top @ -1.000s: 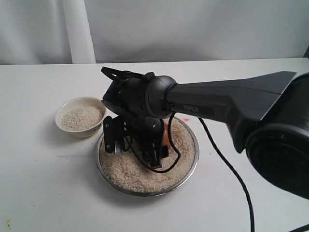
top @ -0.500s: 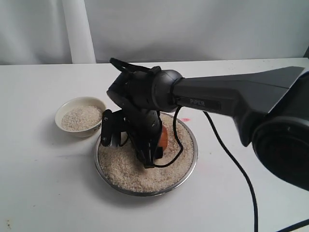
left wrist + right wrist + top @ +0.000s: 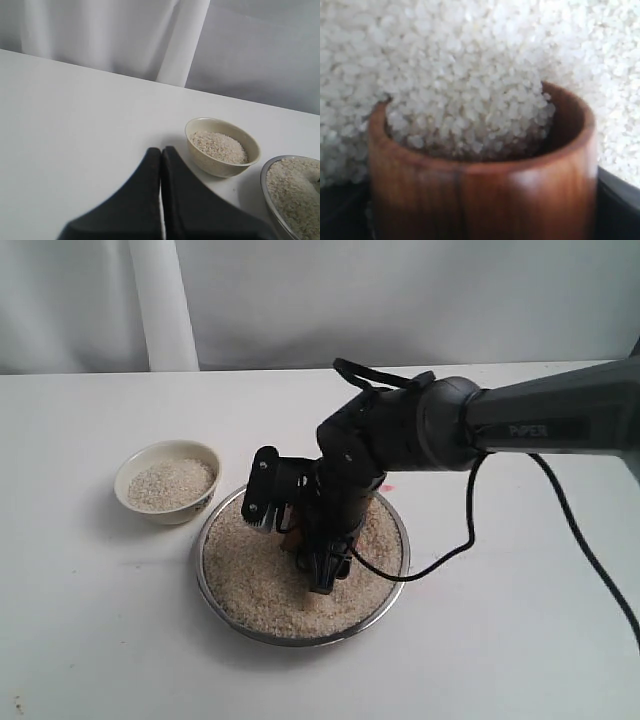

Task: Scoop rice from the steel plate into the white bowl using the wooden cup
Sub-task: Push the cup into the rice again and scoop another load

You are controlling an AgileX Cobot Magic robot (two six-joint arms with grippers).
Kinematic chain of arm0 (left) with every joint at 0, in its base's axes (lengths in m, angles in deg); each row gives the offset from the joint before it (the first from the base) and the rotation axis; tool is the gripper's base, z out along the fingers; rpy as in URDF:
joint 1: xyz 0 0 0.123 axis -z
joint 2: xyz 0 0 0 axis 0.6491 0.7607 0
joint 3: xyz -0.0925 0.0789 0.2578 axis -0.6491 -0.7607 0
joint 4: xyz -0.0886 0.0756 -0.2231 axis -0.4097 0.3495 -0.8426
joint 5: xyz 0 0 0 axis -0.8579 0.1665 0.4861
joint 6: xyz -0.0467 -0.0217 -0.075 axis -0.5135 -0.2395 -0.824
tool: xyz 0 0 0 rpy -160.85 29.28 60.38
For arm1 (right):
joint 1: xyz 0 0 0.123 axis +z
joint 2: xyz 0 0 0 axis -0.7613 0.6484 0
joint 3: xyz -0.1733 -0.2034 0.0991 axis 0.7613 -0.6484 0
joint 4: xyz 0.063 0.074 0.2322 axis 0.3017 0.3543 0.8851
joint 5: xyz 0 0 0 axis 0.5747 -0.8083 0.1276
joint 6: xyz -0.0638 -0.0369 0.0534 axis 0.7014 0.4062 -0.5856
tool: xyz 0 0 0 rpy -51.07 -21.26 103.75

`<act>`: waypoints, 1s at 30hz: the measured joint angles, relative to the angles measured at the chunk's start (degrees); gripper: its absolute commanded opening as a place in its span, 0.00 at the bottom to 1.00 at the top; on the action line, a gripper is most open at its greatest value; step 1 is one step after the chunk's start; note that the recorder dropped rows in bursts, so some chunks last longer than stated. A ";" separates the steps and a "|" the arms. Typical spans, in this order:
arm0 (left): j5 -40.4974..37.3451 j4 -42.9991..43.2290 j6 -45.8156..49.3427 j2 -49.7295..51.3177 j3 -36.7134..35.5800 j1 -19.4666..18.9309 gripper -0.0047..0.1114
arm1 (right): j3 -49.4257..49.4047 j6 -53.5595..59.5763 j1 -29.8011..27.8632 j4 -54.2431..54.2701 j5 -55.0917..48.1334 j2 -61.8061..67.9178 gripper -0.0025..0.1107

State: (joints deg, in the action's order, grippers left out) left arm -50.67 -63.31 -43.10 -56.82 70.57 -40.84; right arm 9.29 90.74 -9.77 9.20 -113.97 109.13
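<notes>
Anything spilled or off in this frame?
No spill: rice only in steel plate and white bowl. Wooden cup, held by right gripper, is in the rice, partly filled. Only oddity: faint reddish smudge just outside the plate.

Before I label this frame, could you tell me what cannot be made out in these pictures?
Right wrist view: the wooden cup is cut off by the bottom edge; rice hides its inside.
Exterior view: the right gripper hides nearly all of the cup.
Left wrist view: the steel plate is cut off by the picture's edge.
</notes>
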 measured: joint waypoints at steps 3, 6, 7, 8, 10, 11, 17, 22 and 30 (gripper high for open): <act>0.00 0.00 0.00 0.00 0.00 0.00 0.04 | -2.99 0.91 -1.08 3.45 4.86 -1.22 0.02; 0.00 0.00 0.00 0.00 0.00 0.00 0.04 | -5.74 1.52 -1.73 6.09 9.13 -2.05 0.02; 0.00 0.00 0.00 0.00 0.00 0.00 0.04 | -6.77 1.52 -1.86 6.72 10.47 -2.42 0.02; 0.00 0.00 0.00 0.00 0.00 0.00 0.04 | -7.55 1.52 -1.99 6.72 11.79 -2.57 0.02; 0.00 0.00 0.00 0.00 0.00 0.00 0.04 | -8.76 1.52 -2.11 8.21 14.34 -2.85 0.02; 0.00 0.00 0.00 0.00 0.00 0.00 0.04 | -9.29 1.52 -2.11 8.62 15.44 -2.94 0.02; 0.00 0.00 0.00 0.00 0.00 0.00 0.04 | -11.30 1.52 -2.11 10.99 20.44 -3.15 0.02; 0.00 0.00 0.00 0.00 0.00 0.00 0.04 | -13.71 1.52 -2.11 12.49 24.37 -4.07 0.02; 0.00 0.00 0.00 0.00 0.00 0.00 0.04 | -16.78 1.60 -2.11 14.79 27.00 -8.89 0.02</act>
State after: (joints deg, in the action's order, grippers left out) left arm -50.67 -63.31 -43.10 -56.82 70.57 -40.84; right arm -7.48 92.34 -11.88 23.99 -86.97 100.24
